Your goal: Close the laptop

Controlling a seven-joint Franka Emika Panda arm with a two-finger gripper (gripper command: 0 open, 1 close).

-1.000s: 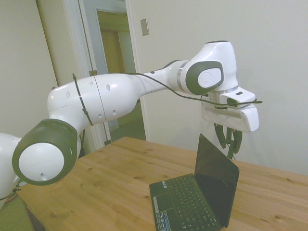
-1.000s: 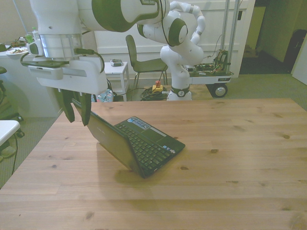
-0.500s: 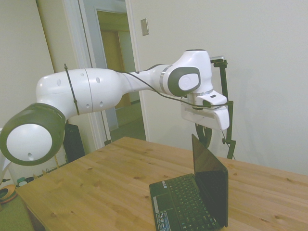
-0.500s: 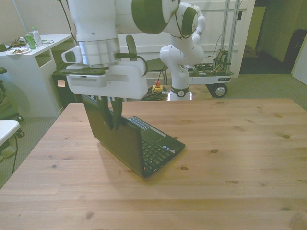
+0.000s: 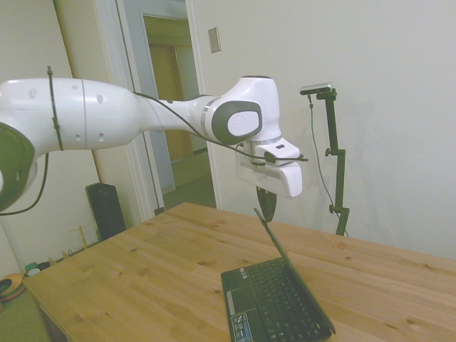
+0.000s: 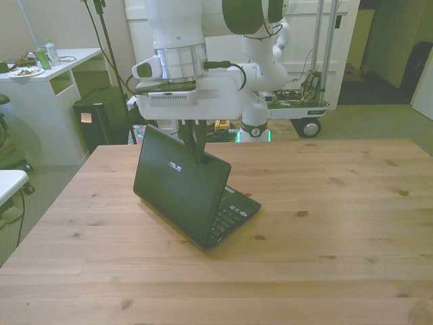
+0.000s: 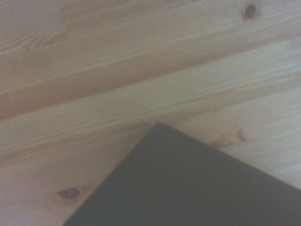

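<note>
The laptop (image 6: 181, 193) is a small black one standing on the wooden table (image 6: 325, 223), its plain lid with a small logo tilted well forward over the keyboard (image 5: 281, 303). My gripper (image 6: 193, 143) hangs straight down against the lid's upper edge, at its back side; the side view shows my gripper (image 5: 267, 204) right at that top edge. The dark fingers (image 6: 198, 139) are closed together with nothing between them. In the wrist view a blurred corner of the black laptop (image 7: 188, 188) lies over the table's planks.
Behind the table stand a second white robot (image 6: 260, 61) on a wheeled cart, a chair, a black box (image 6: 105, 115) and a white desk (image 6: 40, 88) at the front view's left. Bare wood stretches to the front view's right of the laptop.
My arm has swung toward the laptop's keyboard side, and the fingers have pushed the lid from leaning back, through upright, to tilting forward over the keys.
</note>
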